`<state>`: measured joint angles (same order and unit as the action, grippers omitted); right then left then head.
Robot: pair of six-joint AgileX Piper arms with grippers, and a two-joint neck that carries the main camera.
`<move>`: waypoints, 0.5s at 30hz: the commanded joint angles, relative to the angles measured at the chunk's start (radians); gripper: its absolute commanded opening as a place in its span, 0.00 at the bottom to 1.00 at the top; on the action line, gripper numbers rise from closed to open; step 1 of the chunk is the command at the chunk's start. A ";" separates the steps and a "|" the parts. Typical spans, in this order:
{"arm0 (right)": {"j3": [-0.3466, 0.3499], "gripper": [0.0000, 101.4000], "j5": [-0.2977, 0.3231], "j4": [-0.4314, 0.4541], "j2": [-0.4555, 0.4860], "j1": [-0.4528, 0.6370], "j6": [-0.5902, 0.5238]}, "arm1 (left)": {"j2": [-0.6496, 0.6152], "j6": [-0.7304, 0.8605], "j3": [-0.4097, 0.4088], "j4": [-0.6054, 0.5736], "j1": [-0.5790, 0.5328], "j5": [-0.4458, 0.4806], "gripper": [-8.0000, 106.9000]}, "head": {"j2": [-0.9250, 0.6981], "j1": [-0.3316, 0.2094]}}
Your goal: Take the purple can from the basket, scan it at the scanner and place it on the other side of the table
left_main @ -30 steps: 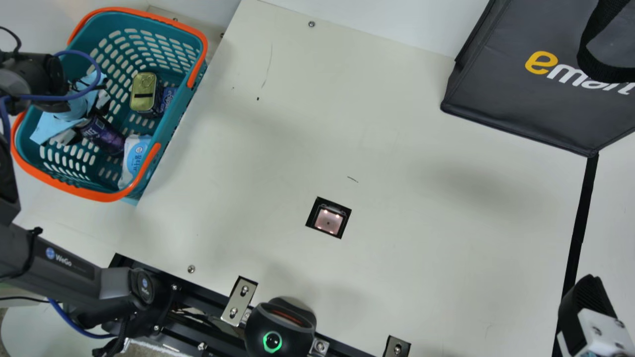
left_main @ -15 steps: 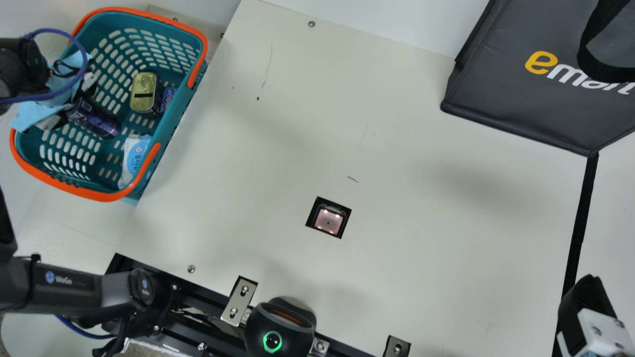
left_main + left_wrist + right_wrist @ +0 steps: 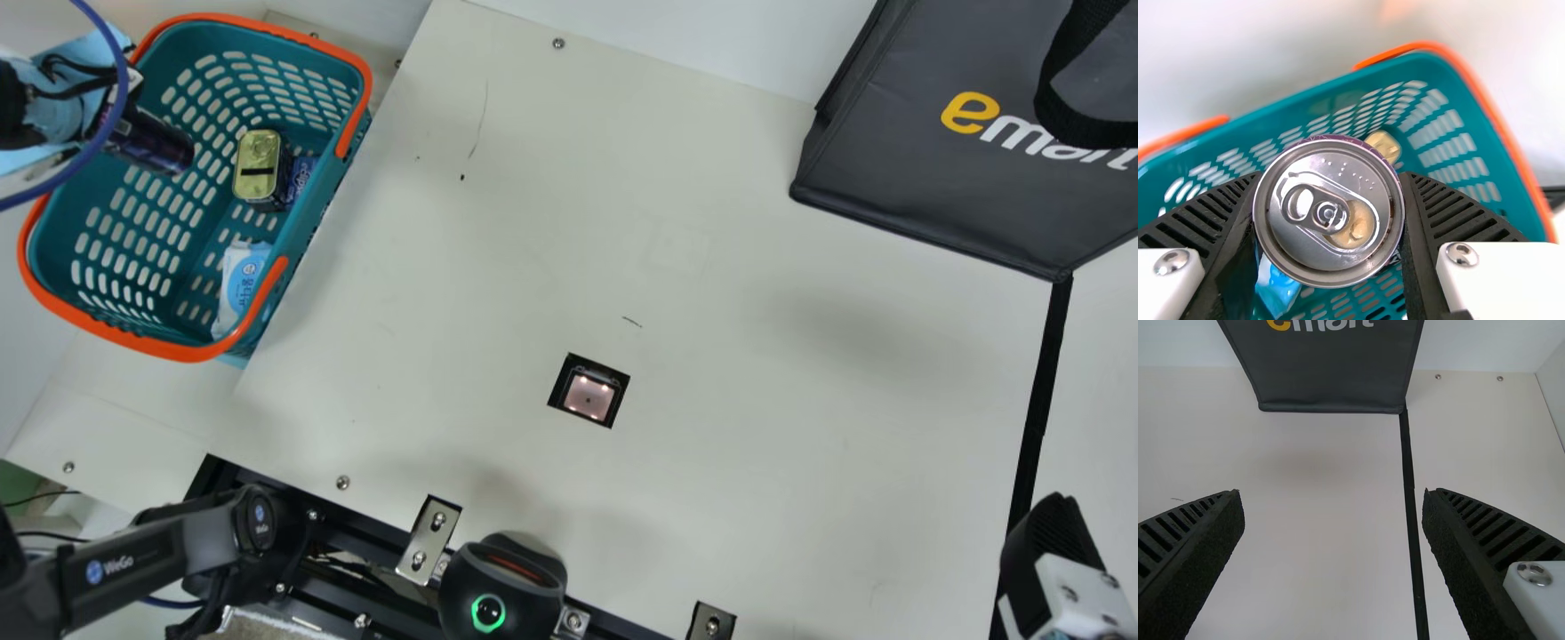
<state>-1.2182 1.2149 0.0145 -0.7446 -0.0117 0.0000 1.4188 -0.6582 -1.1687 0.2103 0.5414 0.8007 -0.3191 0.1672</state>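
One purple can (image 3: 158, 144), clamped in left gripper (image 3: 1330, 179), is newly raised over basket (image 3: 182, 352) at ten o'clock, apparently ready for scanner (image 3: 589, 397); right gripper (image 3: 1333, 495) agape.

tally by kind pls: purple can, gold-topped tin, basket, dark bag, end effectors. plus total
Purple can: 1
Gold-topped tin: 1
Basket: 1
Dark bag: 1
End effectors: 2 (left end effector, right end effector)
Total: 6

purple can (image 3: 1328, 210) above basket (image 3: 1298, 97)
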 commanded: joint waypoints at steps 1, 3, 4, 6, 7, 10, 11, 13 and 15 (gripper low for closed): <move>0.000 0.94 0.000 0.000 0.000 0.000 0.000 | -0.046 0.040 -0.004 0.007 -0.026 -0.006 0.00 | -0.002 -0.029; 0.000 0.94 0.000 0.000 0.000 0.000 0.000 | -0.078 0.070 -0.006 0.012 -0.055 -0.010 0.00 | -0.002 -0.029; 0.000 0.94 0.000 0.000 0.000 0.000 0.000 | -0.093 0.087 -0.008 0.012 -0.070 -0.011 0.00 | -0.002 -0.029; 0.000 0.94 -0.001 0.000 0.000 0.000 0.000 | -0.123 0.117 -0.009 0.013 -0.103 -0.014 0.00 | -0.002 -0.029; 0.000 0.94 -0.001 0.000 0.000 0.000 0.000 | -0.136 0.131 -0.009 0.012 -0.121 -0.015 0.00 | -0.002 -0.029; 0.000 0.94 -0.001 0.000 0.000 0.000 0.000 | -0.173 0.169 -0.011 0.006 -0.176 -0.015 0.00 | -0.002 -0.029; 0.000 0.94 -0.001 0.000 0.000 0.000 0.000 | -0.183 0.181 -0.012 0.002 -0.196 -0.014 0.00 | -0.002 -0.029; 0.000 0.94 -0.001 0.000 0.000 0.000 0.000 | -0.201 0.206 -0.015 -0.011 -0.235 -0.008 0.00 | -0.002 -0.029; 0.000 0.94 -0.001 0.000 0.000 0.000 0.000 | -0.215 0.229 -0.020 -0.030 -0.274 0.004 0.00 | -0.002 -0.029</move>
<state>-1.2182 1.2141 0.0145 -0.7446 -0.0117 0.0000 1.2099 -0.4436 -1.1853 0.1895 0.3064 0.7992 -0.3191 0.1672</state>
